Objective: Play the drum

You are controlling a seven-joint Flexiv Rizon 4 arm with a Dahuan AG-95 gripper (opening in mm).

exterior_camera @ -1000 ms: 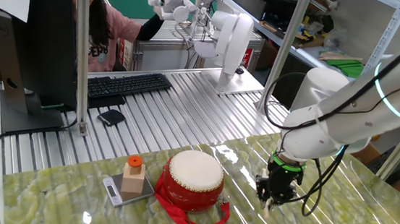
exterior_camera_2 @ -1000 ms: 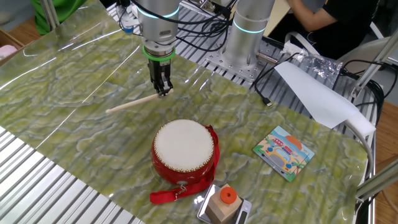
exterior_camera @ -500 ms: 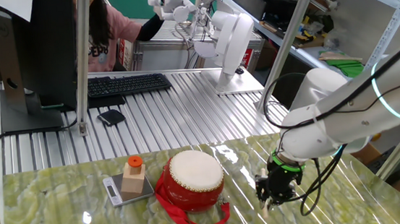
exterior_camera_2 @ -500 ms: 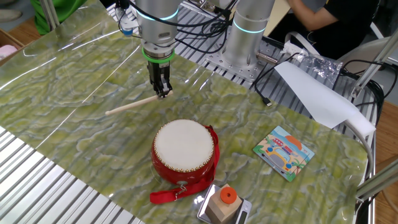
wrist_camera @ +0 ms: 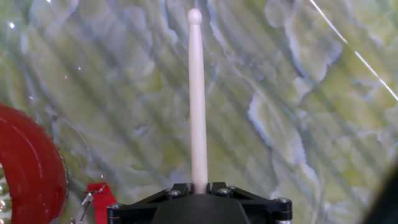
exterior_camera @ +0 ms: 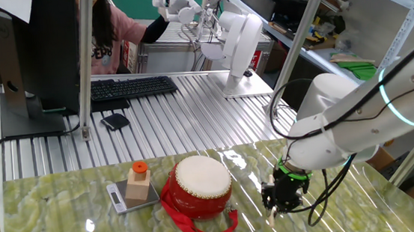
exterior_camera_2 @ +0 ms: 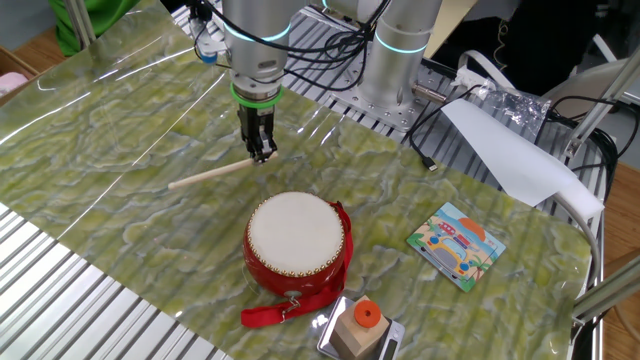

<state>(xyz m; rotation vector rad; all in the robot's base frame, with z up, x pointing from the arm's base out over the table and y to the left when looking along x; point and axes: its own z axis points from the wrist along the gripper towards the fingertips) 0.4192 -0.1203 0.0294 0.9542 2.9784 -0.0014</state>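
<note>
Since the earlier frames the drumstick (exterior_camera_2: 212, 175) lies a little flatter; the drum (exterior_camera_2: 296, 245) is unmoved. The jaws of the gripper (exterior_camera_2: 262, 155) are narrow, clamped on the slim pale wooden stick. The glossy red, cream-skinned drum sits at its 8 o'clock on the marbled green counter (exterior_camera_2: 120, 120).

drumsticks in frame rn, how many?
1. A single drumstick lies across the green table, one end between the fingers of the gripper, beside the drum. No second one visible; one could be hidden behind the arm.
</note>
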